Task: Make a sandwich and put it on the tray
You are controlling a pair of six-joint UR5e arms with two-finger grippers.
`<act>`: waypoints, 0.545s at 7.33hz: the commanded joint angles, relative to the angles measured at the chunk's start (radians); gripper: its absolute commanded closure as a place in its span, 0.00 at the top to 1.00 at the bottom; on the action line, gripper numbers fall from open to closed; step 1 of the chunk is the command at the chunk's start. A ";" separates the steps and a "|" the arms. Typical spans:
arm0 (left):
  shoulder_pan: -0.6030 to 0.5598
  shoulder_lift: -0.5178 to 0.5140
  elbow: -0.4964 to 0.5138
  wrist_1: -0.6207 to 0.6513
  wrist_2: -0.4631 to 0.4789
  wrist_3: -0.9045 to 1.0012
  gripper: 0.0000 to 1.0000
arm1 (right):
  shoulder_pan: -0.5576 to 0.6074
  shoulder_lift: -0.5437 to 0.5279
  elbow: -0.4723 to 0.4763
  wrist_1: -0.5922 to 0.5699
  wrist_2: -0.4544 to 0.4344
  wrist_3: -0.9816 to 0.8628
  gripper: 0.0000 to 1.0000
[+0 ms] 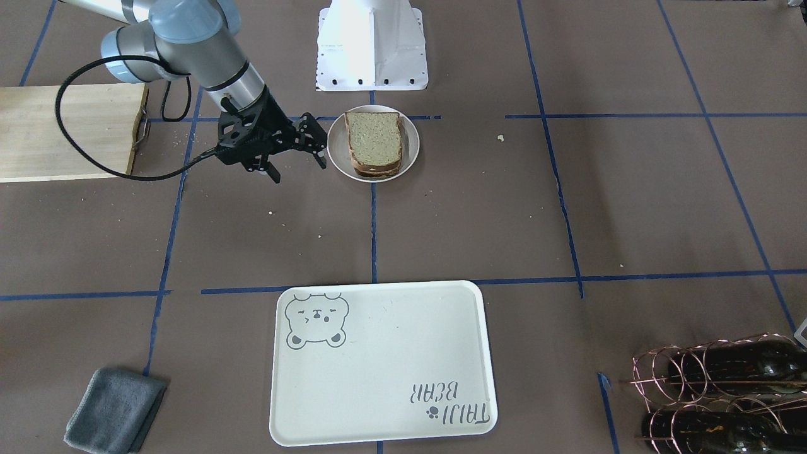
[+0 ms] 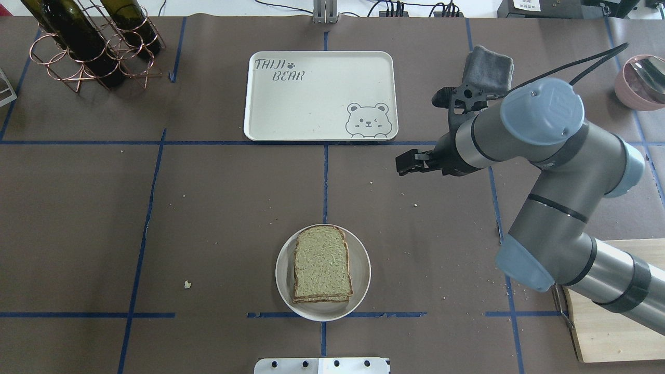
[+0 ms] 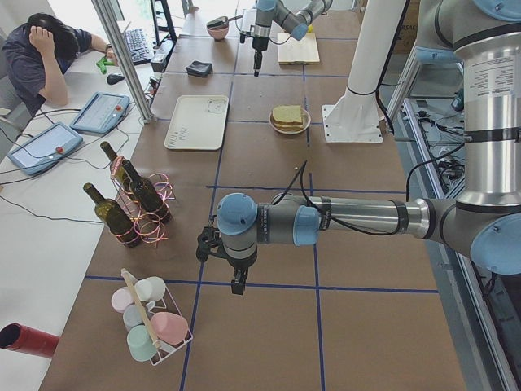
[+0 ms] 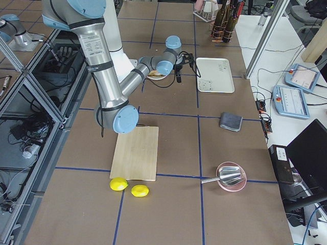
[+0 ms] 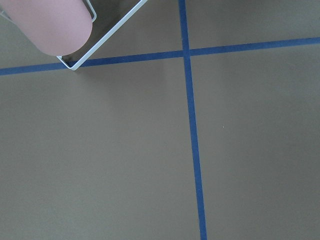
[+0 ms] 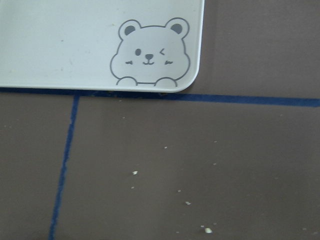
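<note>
1. Exterior front-facing view: the right gripper [image 1: 297, 167] hangs above the brown paper-covered table [image 1: 473, 221]. Its black fingers [image 1: 321, 157] are set apart with nothing between them.
2. The sandwich [image 1: 373, 144] is two squarish tan bread slices with dark crusts, stacked flat. It lies on a small round white plate [image 1: 411, 142]. In this view the plate sits just beside the fingertips. The overhead exterior view puts it apart from the gripper, toward the robot's base and across to the left.
3. The large cream rectangular plastic tray [image 1: 378, 353], with its grey bear face and "TAIJI BEAR" lettering, lies beyond the right gripper, away from the robot's base. It is well apart from the plate. The right wrist-mounted view shows its bear corner at the top of the frame, with blue tape lines and crumbs on the paper below.
4. The left gripper [image 3: 237, 283] shows only in the exterior left view, pointing down over the table. Cannot tell whether its fingers are apart or together. The left wrist-mounted view shows a blue tape crossing and a pink cup [image 5: 50, 25] in a white wire frame at the upper left corner.
5. A pale wooden cutting board [image 1: 63, 129] lies behind the right gripper, on the arm's elbow side.
6. A folded grey cloth [image 2: 488, 67] lies beyond the right wrist, off the tray's end.
7. A copper wire rack with dark bottles [image 2: 88, 47] stands far from the right gripper, past the tray on the robot's left.
</note>
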 commanded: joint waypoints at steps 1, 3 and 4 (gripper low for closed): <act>0.005 -0.004 -0.048 -0.006 0.008 0.010 1.00 | 0.141 -0.027 0.019 -0.206 0.063 -0.280 1.00; 0.007 -0.018 -0.082 -0.116 0.086 0.007 1.00 | 0.298 -0.146 0.020 -0.238 0.106 -0.602 1.00; 0.008 -0.042 -0.074 -0.141 0.090 0.009 1.00 | 0.408 -0.226 0.017 -0.239 0.170 -0.749 1.00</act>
